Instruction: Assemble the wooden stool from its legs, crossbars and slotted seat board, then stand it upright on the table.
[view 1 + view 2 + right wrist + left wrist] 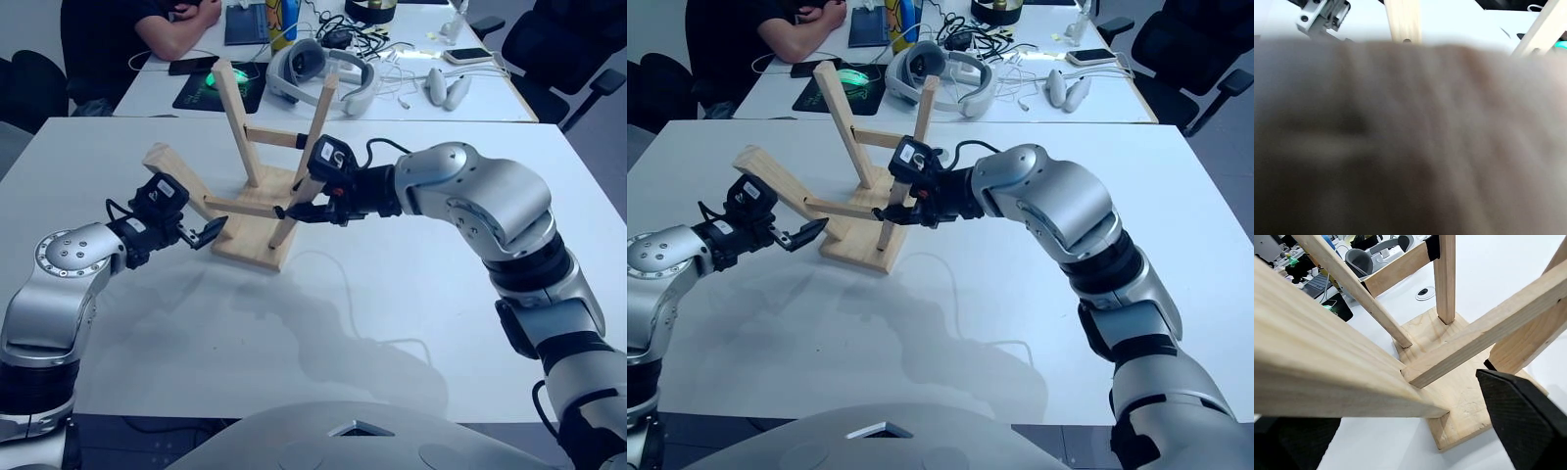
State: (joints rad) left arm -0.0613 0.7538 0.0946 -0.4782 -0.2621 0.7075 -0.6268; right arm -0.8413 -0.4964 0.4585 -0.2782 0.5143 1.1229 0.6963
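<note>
In the left eye view the stool sits upside down in the upper middle of the frame. Its seat board lies flat on the white surface with the legs pointing up — a sensible pose for pressing parts down into the slots. The right hand comes in from the right of the frame. It is pinched on the front leg partway up, at the crossbar's end, apparently to steady that leg or seat it. At centre left the left hand is spread beside the slanted leg. That leg leans out toward the left of the frame and is tied to the rest by the lower crossbar. An upper crossbar links the two taller legs.

The right eye view shows the same arrangement. One dark finger of the left hand hangs just beside the board's left edge, and I cannot tell that it touches anything.

In the left wrist view the slanted leg fills the left of the frame. It runs between two fingers that stand wide apart at the lower corners, so nothing is clamped — the hand looks placed to close on this leg. I cannot tell whether the leg's foot is fully home in the board.

In the right wrist view a blurred brown mass sits against the lens, which fits wood held close. Pale legs show along the top edge.

By my judgement the slanted leg needs straightening, and the stool is not yet stood upright.
</note>
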